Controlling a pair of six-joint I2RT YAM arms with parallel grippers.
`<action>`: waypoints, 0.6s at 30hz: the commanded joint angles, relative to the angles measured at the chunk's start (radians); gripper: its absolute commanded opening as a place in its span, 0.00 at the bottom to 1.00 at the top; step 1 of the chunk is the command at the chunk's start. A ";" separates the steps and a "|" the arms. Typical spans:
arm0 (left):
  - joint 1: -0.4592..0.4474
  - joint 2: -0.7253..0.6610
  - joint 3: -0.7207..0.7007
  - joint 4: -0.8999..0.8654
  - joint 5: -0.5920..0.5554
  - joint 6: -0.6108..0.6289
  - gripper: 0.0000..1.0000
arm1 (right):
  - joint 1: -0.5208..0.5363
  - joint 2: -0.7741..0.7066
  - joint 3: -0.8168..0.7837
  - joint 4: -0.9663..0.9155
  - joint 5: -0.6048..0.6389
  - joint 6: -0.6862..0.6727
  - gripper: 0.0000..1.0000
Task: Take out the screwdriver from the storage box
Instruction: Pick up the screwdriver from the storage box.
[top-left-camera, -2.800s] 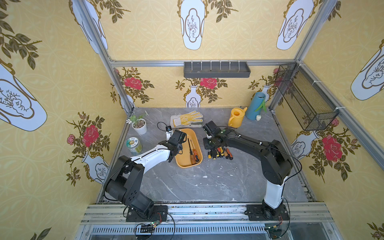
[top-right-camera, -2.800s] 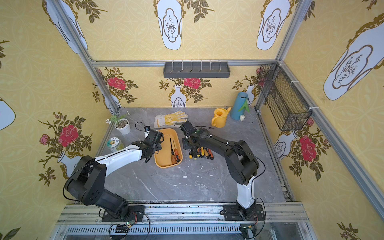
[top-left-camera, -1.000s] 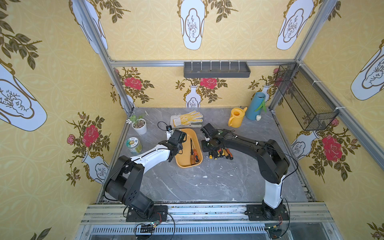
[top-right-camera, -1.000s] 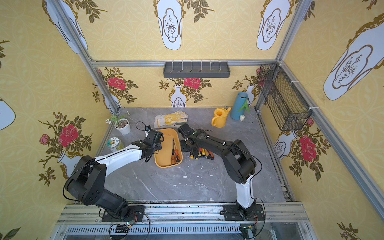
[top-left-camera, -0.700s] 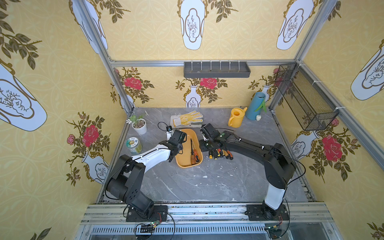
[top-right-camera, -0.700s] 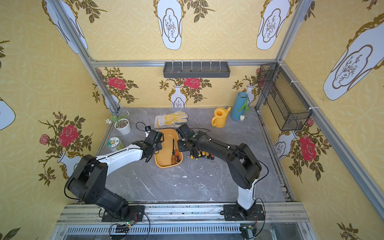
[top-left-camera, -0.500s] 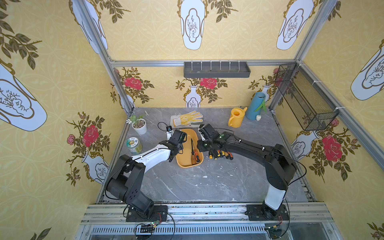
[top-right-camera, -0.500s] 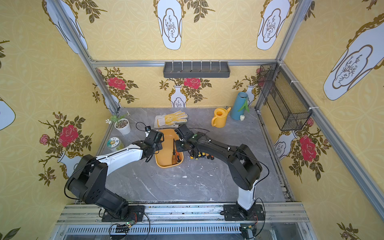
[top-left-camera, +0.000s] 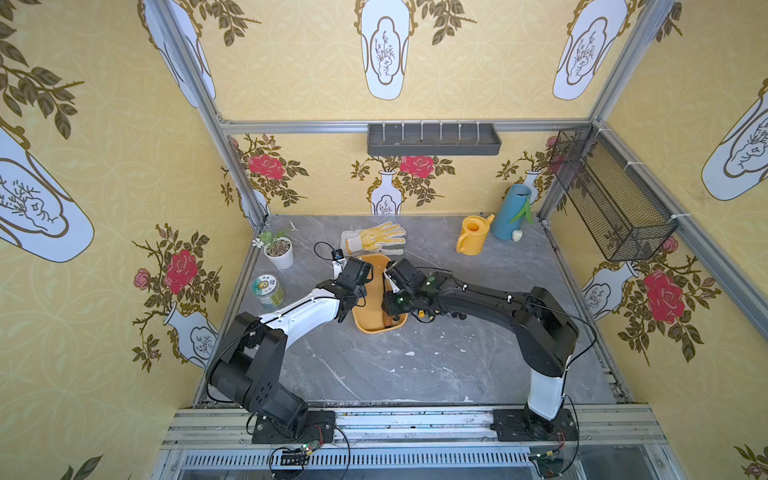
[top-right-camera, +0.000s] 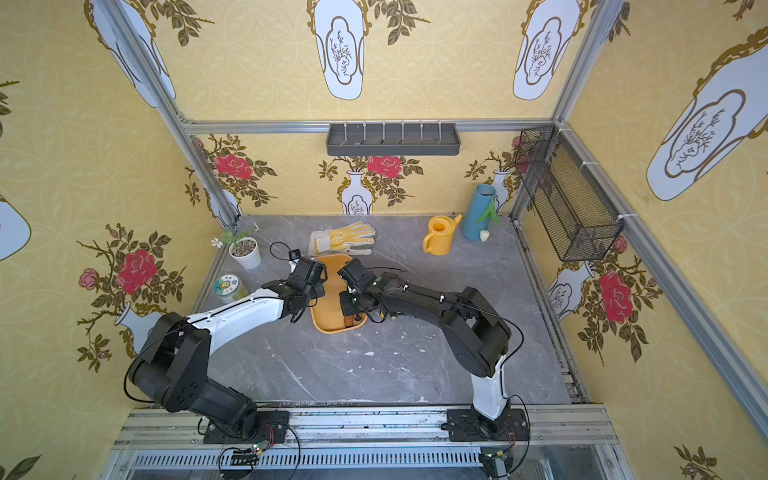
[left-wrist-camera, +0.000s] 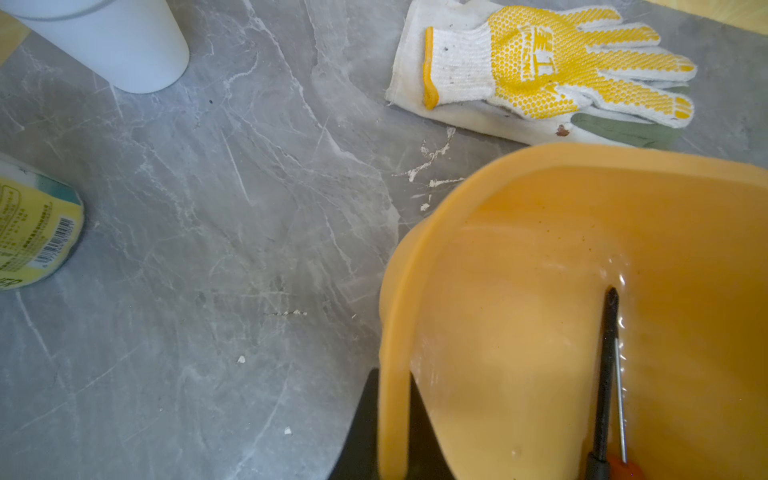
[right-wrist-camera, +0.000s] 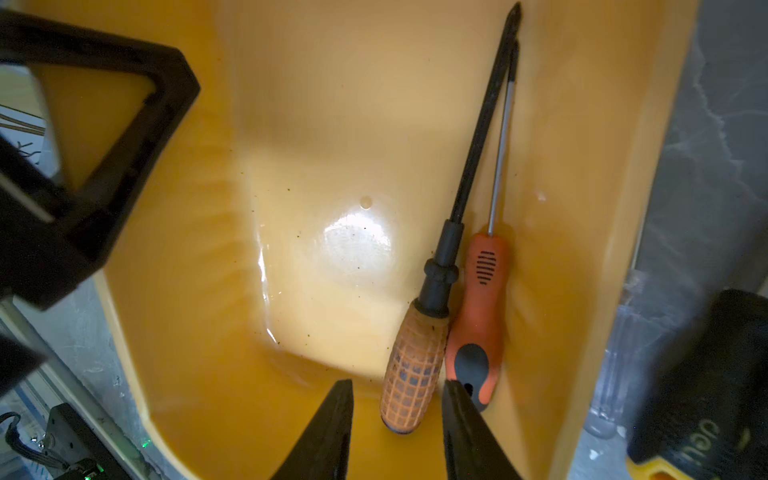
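Two screwdrivers: both lie flat inside the storage box (right-wrist-camera: 291, 104), side by side and touching. The mesh-handled screwdriver (right-wrist-camera: 446, 249) is the inner one, and the orange-handled screwdriver (right-wrist-camera: 482, 282) lies between it and the box wall on the right arm's side.
Long axes: nearly parallel to each other and to the box's long side. The handles point toward the robot's end of the box and the tips toward the end nearest the glove (top-left-camera: 374, 241).
Right gripper (right-wrist-camera: 398, 384): its jaws are parted and hold nothing. It hangs over the handle end of the box, and the butt of the mesh handle shows in the gap between its fingers. One finger overlaps the butt of the orange handle. Contact cannot be told.
Left gripper (left-wrist-camera: 392, 424): it is pressed together on the rim of the box's opposite long wall, probably to steady the box.
Nearer arm: the right, since both handles lie on its side of the box.
Bearing: the mesh handle lies just ahead of and below the right fingertips, and its axis runs away from them.
Coming move (judgement): the jaw gap already lies across the handle's width, so a short descent and a squeeze should be enough.
Risk (judgement): the two handles touch, so the outer finger has little room and may nudge or catch the orange one.
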 joint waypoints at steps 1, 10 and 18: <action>0.000 -0.004 0.005 0.021 0.002 -0.001 0.00 | 0.004 0.021 0.007 0.029 -0.011 0.014 0.40; 0.000 -0.006 0.001 0.026 0.011 0.000 0.00 | 0.007 0.079 0.016 0.037 -0.006 0.035 0.42; 0.000 -0.013 -0.003 0.028 0.016 0.000 0.00 | 0.012 0.142 0.062 0.017 -0.013 0.037 0.43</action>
